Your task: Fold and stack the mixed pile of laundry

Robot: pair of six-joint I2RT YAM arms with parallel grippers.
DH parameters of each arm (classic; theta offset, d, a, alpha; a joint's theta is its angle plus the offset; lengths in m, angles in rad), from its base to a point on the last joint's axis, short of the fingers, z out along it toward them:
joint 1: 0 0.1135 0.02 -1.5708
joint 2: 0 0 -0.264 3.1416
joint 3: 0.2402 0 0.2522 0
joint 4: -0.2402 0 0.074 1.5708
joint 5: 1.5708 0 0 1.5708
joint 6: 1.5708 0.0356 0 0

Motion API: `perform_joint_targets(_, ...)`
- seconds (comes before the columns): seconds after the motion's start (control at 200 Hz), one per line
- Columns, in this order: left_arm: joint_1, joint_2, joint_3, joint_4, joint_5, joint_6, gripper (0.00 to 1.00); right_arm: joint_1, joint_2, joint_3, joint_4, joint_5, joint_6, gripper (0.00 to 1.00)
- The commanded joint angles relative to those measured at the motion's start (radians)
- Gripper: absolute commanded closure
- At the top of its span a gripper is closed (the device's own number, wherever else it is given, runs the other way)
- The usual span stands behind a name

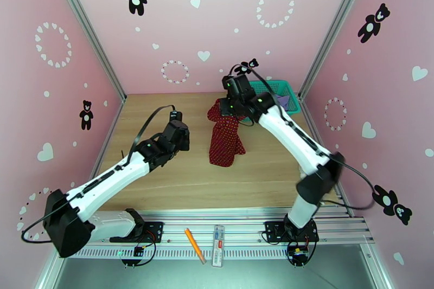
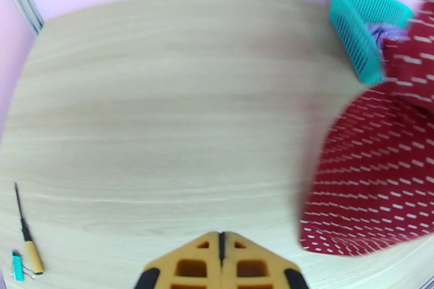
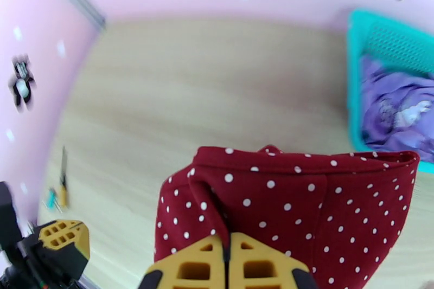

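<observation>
The right gripper (image 3: 227, 238) pinches the far edge of the red cloth (image 1: 225, 138), above mid-table; the T-shirt (image 3: 393, 103) lies in the basket (image 3: 356, 57), far right. The left gripper (image 2: 221, 237), clenched empty, should grab a corner so the red cloth spreads flat.

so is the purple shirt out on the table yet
No, the purple shirt lies bunched inside the teal basket.

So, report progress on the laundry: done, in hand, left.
Done: the red cloth is out of the basket, hanging above the table. In hand: the right gripper is shut on its far end; the left gripper is shut, empty, over bare table. Left: the T-shirt sits in the basket, and no neat fold or stack shows yet.
</observation>
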Motion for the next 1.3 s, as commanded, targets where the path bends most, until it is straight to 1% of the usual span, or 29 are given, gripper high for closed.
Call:
perform_joint_targets(0.0,0.003,-0.016,0.015,-0.051,0.11,0.036,0.62,0.033,-0.123,-0.223,0.118,0.232,0.208,1.0)
perform_joint_targets(0.045,0.004,-0.018,0.013,-0.041,0.154,0.038,0.41,0.036,-0.183,-0.331,0.147,0.266,0.279,1.0)
perform_joint_targets(0.09,0.001,-0.017,0.008,-0.022,0.203,0.041,0.28,0.038,-0.235,-0.429,0.168,0.296,0.347,1.0)
perform_joint_targets(0.145,-0.003,-0.007,0.002,0.003,0.266,0.047,0.19,0.042,-0.286,-0.53,0.179,0.333,0.409,1.0)
perform_joint_targets(0.25,-0.038,0.029,-0.003,0.048,0.392,0.083,0.13,0.042,-0.345,-0.631,0.162,0.386,0.492,1.0)
perform_joint_targets(0.31,-0.084,0.051,-0.007,0.065,0.442,0.117,0.11,0.041,-0.371,-0.651,0.158,0.411,0.507,1.0)
perform_joint_targets(0.39,-0.16,0.066,-0.033,0.093,0.49,0.173,0.09,0.038,-0.382,-0.627,0.124,0.45,0.506,1.0)
perform_joint_targets(0.515,-0.261,0.086,-0.091,0.127,0.51,0.212,0.06,0.024,-0.362,-0.557,0.072,0.483,0.48,1.0)
perform_joint_targets(0.56,-0.291,0.104,-0.109,0.139,0.507,0.209,0.06,0.017,-0.353,-0.538,0.063,0.483,0.475,1.0)
perform_joint_targets(0.646,-0.347,0.137,-0.133,0.179,0.465,0.189,0.04,0.008,-0.339,-0.523,0.059,0.48,0.47,1.0)
perform_joint_targets(0.751,-0.404,0.176,-0.152,0.296,0.393,0.166,0.03,0.001,-0.333,-0.521,0.059,0.466,0.471,1.0)
perform_joint_targets(0.866,-0.414,0.255,-0.146,0.464,0.348,0.155,0.02,-0.002,-0.332,-0.522,0.046,0.459,0.47,1.0)
perform_joint_targets(0.946,-0.414,0.341,-0.102,0.538,0.333,0.178,0.02,-0.005,-0.338,-0.522,0.035,0.46,0.469,1.0)
perform_joint_targets(1.101,-0.413,0.512,0.017,0.594,0.334,0.237,0.02,-0.014,-0.352,-0.524,0.02,0.449,0.469,1.0)
perform_joint_targets(1.121,-0.413,0.527,0.03,0.597,0.322,0.241,0.02,-0.015,-0.354,-0.523,0.018,0.449,0.444,1.0)
perform_joint_targets(1.251,-0.413,0.579,0.068,0.624,0.213,0.268,0.02,-0.022,-0.37,-0.531,0.009,0.434,0.435,1.0)
perform_joint_targets(1.296,-0.412,0.586,0.077,0.625,0.202,0.274,0.07,-0.024,-0.376,-0.532,0.006,0.429,0.433,1.0)
